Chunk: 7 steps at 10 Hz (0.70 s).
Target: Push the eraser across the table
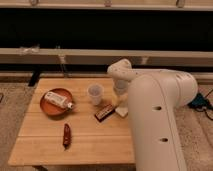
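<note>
hand [120,96] is held over the worktop [45,142], its state cannot be told | eraser [103,113] is seen near the hand, camera-side left | long axis is pointed diagonally toward the hand

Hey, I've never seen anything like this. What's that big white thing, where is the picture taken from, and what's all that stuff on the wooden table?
The big white shape is a robot arm. There is only one view, from a single camera looking down on the table past the arm. Where that camera is mounted I cannot say.

The arm curves over and ends in its tool, the part that grasps things. The tool hangs low over the table, right by a pale pad. Whether it holds anything I cannot tell.

Next to the pad lies the eraser, a small dark block the robot is meant to push across the table.

Also on the table are a pale cup, a reddish-brown plate with a white tube-like thing on it, and a slim dark-red object nearer the front edge.
</note>
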{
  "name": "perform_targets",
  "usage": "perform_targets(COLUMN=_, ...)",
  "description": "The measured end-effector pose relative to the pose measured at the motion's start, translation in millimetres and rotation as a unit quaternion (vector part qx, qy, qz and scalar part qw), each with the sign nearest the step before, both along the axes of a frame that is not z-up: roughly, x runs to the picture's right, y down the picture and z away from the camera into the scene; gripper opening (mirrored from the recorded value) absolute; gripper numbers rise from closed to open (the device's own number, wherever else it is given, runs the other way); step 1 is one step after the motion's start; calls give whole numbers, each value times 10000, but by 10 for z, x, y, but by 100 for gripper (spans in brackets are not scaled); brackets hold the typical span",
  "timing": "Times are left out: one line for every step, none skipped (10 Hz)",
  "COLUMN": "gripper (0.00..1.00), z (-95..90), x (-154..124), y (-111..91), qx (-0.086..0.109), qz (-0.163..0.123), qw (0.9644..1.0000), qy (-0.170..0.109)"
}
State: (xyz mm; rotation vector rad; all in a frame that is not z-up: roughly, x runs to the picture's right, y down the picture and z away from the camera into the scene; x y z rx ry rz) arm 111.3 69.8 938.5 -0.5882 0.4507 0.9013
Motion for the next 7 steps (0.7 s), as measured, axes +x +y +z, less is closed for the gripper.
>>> perform_targets(gripper=80, z=29, x=0, y=4, qx=2, qz=-50, qw=10000, qy=-3)
perform_targets(gripper=80, z=38, x=-5, y=17, qx=-2, qz=-126, qw=9999, qy=-4)
perform_targets(gripper=80, z=41, x=-21, y=49, qx=-23, qz=-190, qw=9998, qy=-13)
perform_targets(gripper=80, z=36, x=-50, y=54, qx=-3, qz=-259, qw=9997, qy=-46)
perform_targets(gripper=80, z=9, x=-77, y=79, qx=-7, qz=-325, qw=9994, qy=-86)
perform_targets(gripper=80, z=-21, x=-107, y=90, qx=-10, qz=-372, qw=9992, qy=-126)
perform_targets(gripper=80, z=-73, x=-182, y=90, qx=15, qz=-436, qw=9988, qy=-218)
